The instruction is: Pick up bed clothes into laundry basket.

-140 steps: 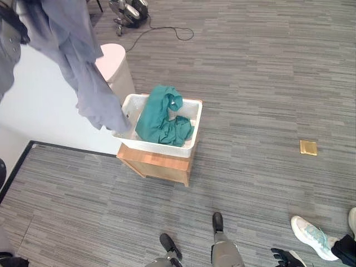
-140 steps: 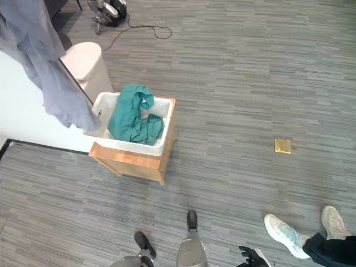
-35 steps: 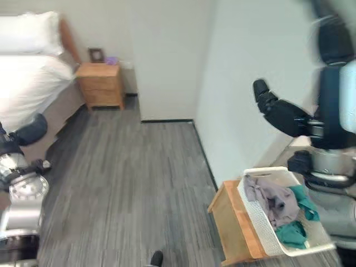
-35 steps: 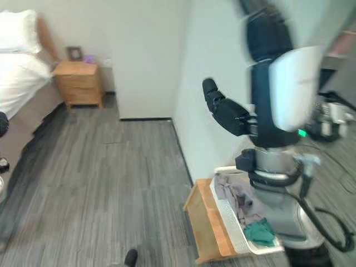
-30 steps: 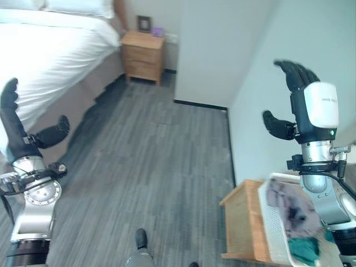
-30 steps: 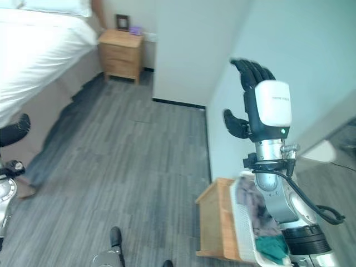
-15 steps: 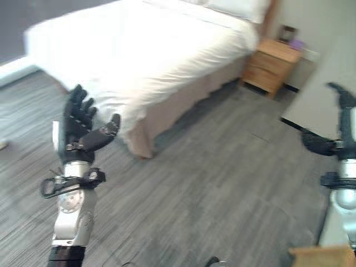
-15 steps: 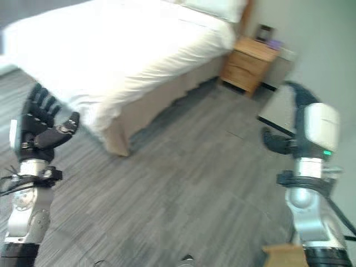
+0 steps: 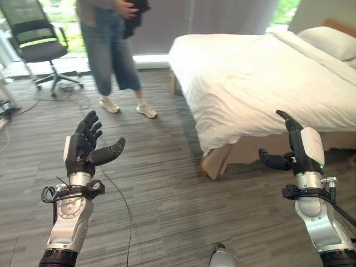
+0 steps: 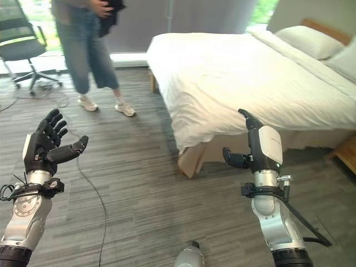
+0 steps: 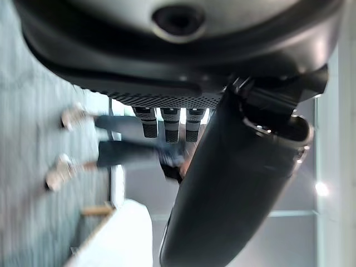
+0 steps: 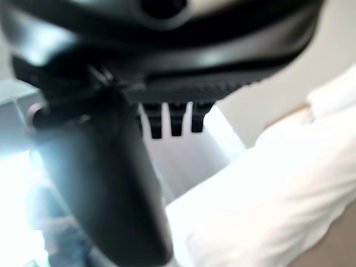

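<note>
Fingers are spread wide and straight on the left hand (image 9: 82, 149), thumb sticking out, nothing in it. The right hand (image 9: 298, 151) is held up edge-on with fingers straight, also holding nothing. Both hands just hang in the air over the grey carpet (image 9: 167, 189), well apart from each other. Past the right hand there's the bed (image 9: 261, 78) with white bedding (image 10: 233, 83) draped over it and pillows (image 10: 305, 40) at the far end. Further back a person (image 9: 114, 50) stands near an office chair (image 9: 36, 44).
</note>
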### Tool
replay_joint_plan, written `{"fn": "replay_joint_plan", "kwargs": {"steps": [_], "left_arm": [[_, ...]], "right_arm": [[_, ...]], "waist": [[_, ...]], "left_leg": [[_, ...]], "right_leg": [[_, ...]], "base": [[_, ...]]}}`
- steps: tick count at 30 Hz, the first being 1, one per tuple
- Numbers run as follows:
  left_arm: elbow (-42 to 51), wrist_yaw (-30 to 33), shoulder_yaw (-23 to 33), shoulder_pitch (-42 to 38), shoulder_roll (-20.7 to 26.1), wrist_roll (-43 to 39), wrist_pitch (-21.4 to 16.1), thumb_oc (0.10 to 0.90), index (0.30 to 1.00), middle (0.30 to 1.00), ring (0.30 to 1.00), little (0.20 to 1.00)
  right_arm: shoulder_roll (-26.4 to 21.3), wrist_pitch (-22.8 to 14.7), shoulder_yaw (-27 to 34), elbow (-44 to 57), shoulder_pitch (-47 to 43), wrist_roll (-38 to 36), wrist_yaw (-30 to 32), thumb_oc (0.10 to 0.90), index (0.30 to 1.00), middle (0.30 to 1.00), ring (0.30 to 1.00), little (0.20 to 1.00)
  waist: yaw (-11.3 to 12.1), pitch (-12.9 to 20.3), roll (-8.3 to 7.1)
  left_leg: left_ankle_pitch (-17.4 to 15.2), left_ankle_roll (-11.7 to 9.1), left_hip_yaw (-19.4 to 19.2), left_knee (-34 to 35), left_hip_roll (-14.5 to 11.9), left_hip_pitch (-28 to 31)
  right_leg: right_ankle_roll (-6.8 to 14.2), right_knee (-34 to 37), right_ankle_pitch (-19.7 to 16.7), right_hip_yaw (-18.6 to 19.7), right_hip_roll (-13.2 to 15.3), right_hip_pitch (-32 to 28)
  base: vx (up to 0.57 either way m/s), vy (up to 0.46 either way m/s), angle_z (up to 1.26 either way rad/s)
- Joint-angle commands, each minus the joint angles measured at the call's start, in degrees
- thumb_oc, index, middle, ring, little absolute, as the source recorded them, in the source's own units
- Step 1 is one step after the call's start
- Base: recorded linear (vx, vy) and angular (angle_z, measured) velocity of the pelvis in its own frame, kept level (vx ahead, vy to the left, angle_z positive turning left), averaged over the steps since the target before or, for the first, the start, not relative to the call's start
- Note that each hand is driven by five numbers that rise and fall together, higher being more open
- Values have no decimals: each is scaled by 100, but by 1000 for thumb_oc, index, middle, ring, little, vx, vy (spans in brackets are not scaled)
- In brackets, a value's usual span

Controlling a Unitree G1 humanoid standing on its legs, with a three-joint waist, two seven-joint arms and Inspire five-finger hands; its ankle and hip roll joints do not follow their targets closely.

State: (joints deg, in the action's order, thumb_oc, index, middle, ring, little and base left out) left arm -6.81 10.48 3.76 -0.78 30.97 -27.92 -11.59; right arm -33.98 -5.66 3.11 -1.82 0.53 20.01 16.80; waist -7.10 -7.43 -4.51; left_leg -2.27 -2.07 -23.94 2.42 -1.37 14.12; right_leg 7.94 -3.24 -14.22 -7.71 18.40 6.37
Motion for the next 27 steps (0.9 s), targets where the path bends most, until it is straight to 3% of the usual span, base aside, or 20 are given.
{"fn": "replay_joint_plan", "kwargs": {"steps": [1,4,6,9,11,12,14,16,17,21,27], "left_arm": [[766,-170,320,-109,460,463,-511,800,900,900,900,900],[813,-147,533,29,360,509,-544,800,900,900,900,900],[946,-114,662,149,293,616,-595,800,900,900,900,900],[1076,-103,630,136,116,614,-649,800,900,900,900,900],[1133,-118,521,77,10,569,-677,800,900,900,900,900],[1194,-103,457,45,-30,591,-700,800,900,900,900,900],[1263,-49,351,24,-165,714,-700,800,900,900,900,900],[1270,-52,256,-18,-277,768,-691,800,900,900,900,900],[1274,-53,191,-44,-331,868,-666,800,900,900,900,900],[1357,-36,-60,-137,-514,1033,-617,800,900,900,900,900],[1505,-85,-200,-76,-546,1176,-579,800,900,900,900,900]], "right_arm": [[-100,-111,550,554,-180,69,177,800,900,900,900,900],[-192,-153,577,747,-71,180,116,800,900,900,900,900],[-307,-244,634,898,15,191,98,800,900,900,900,900],[-290,-280,725,952,60,115,167,800,900,900,900,900],[-247,-277,710,1007,11,111,208,800,900,900,900,900],[-260,-273,681,1018,-61,84,235,800,900,900,900,900],[-254,-268,674,994,-152,56,278,800,900,900,900,900],[-195,-273,699,1025,-124,54,300,800,900,900,900,900],[-129,-286,755,1087,-24,72,286,800,900,900,900,900],[121,-311,908,1248,368,111,296,800,900,900,900,900],[219,-309,793,1240,455,80,280,800,900,900,900,900]], "waist": [[-278,297,81],[-249,312,183],[-298,260,311],[-337,89,298],[-289,-47,237],[-197,-122,152],[-66,-137,39],[-98,-116,62],[-160,-53,127],[-366,151,158],[-437,286,151]], "left_leg": [[-105,-574,-715,258,-1607,-550],[166,-733,-844,258,-1822,-460],[463,-825,-981,196,-2034,-270],[409,-790,-911,-358,-2116,-430],[77,-654,-522,-877,-1847,-691],[-130,-463,-169,-1083,-1503,-895],[-595,-281,557,-1488,-879,-1277],[-717,-190,613,-1290,-639,-1235],[-628,-116,428,-759,-577,-935],[-367,-117,227,59,-621,-519],[-366,-160,78,258,-717,-357]], "right_leg": [[319,824,1498,-374,-241,-1169],[243,824,1661,-329,-500,-1170],[113,824,1859,-343,-825,-1344],[-37,824,1921,-401,-946,-1422],[-144,824,1925,-340,-966,-1438],[-251,824,1830,-258,-988,-1366],[-307,824,1813,-144,-1045,-1316],[-296,824,1777,-91,-1137,-1291],[-267,824,1713,-86,-1194,-1228],[-248,824,1686,-94,-1275,-1217],[-203,824,1625,-36,-1271,-1196]], "base": [[-143,-486,28],[-86,-291,-58],[-68,-359,-21],[-68,-209,-56],[-133,-182,-29],[-132,-175,-37],[-61,-124,-39],[-3,6,-74],[-8,80,-105],[37,68,-35],[9,70,-27]]}}
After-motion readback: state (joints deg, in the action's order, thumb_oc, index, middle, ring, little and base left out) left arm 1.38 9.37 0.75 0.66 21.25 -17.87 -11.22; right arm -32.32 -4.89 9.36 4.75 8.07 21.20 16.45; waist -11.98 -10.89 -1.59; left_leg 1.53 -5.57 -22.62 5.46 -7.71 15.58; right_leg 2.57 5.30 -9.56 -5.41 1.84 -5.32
